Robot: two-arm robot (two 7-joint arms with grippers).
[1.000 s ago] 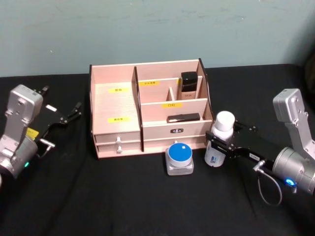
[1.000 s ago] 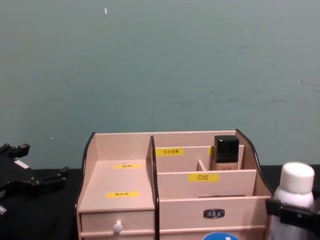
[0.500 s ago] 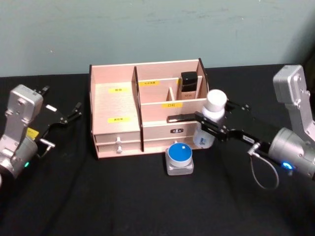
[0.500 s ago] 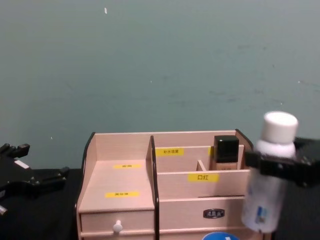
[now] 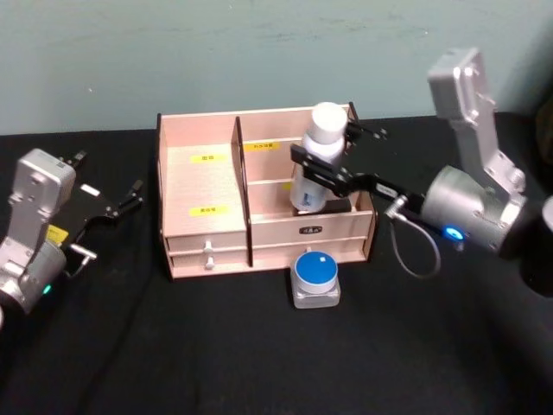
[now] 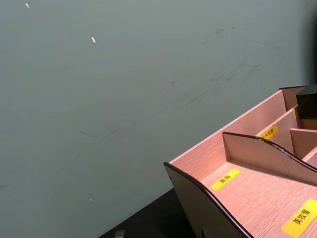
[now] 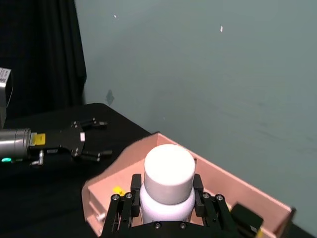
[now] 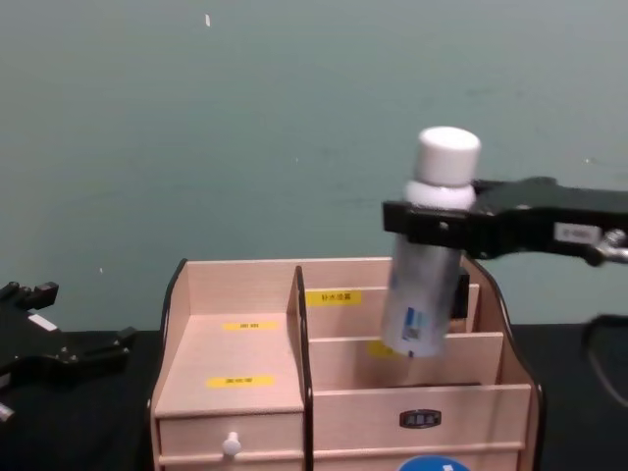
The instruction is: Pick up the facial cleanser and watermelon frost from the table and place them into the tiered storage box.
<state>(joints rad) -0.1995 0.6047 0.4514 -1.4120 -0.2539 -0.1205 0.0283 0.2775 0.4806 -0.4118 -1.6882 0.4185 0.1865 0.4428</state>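
Note:
My right gripper is shut on the facial cleanser, a tall white bottle with a rounded white cap, held slightly tilted in the air above the right-hand compartments of the tiered storage box. From the chest the facial cleanser hangs above the box's dividers, gripped below its cap by the right gripper. The right wrist view looks down on the cap of the facial cleanser. The watermelon frost, a squat jar with a blue lid, stands on the table in front of the box. My left gripper rests open at the left.
A beige bottle with a black cap stands in the box's back right compartment, and a dark flat item lies in the front right one. Black cloth covers the table. A teal wall rises behind.
The right gripper has lifted the facial cleanser from beside the box's right end up and to the left, to above the box's right compartments. The left arm has not moved.

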